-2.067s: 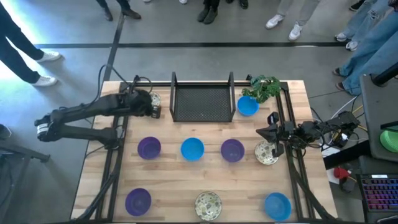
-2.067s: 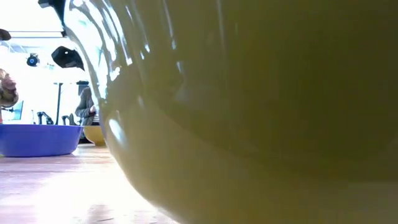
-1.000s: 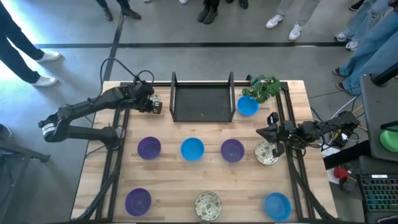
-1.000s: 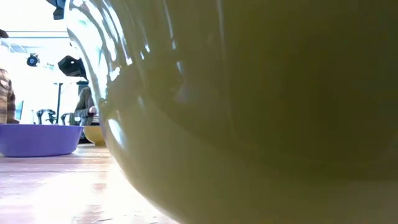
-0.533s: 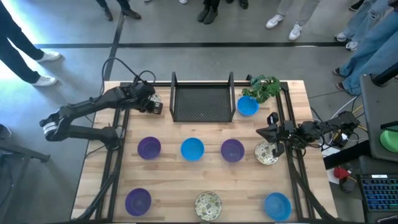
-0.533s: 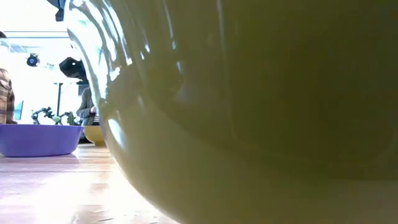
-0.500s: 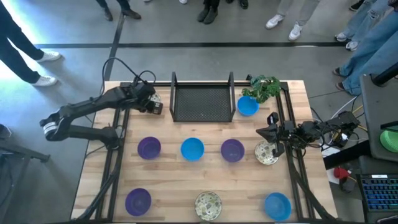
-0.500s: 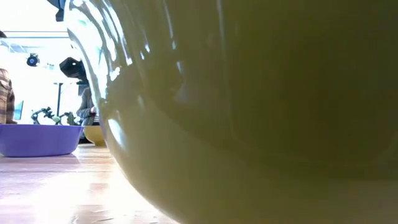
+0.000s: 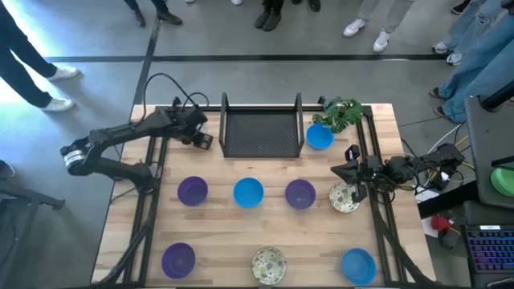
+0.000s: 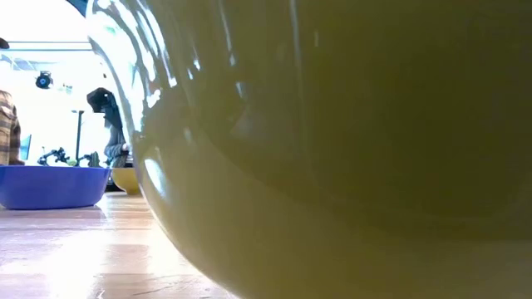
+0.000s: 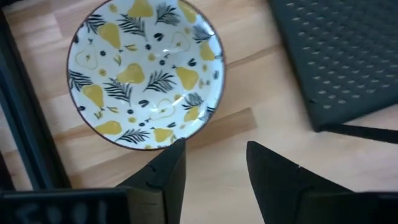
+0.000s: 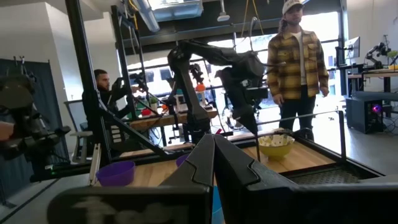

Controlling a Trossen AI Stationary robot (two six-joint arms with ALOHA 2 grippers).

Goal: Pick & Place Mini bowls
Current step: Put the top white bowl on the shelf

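My left gripper (image 11: 214,149) stands open, pointing down, at the table's far left (image 9: 195,132). It is just beside a cream mini bowl (image 11: 146,71) with a yellow pear and leaf pattern that rests on its base. One fingertip (image 11: 176,149) stands at the bowl's rim; whether it touches, I cannot tell. The other mini bowls sit on the table: purple (image 9: 193,191), blue (image 9: 248,193), purple (image 9: 299,193), patterned (image 9: 345,197), blue (image 9: 320,136). My right gripper (image 9: 341,170) waits shut at the right, above the patterned bowl.
The black mesh tray (image 9: 261,128) stands at the far middle, right beside my left gripper, and a green plant (image 9: 341,112) stands at the far right. Near the front edge sit bowls in purple (image 9: 178,258), patterned cream (image 9: 269,265) and blue (image 9: 358,266). People stand beyond the far edge.
My left gripper has sunk toward the patterned bowl at the far left and shifted a little toward the mesh tray, with the arm stretching out further over the table. The bowls have stayed where they were.
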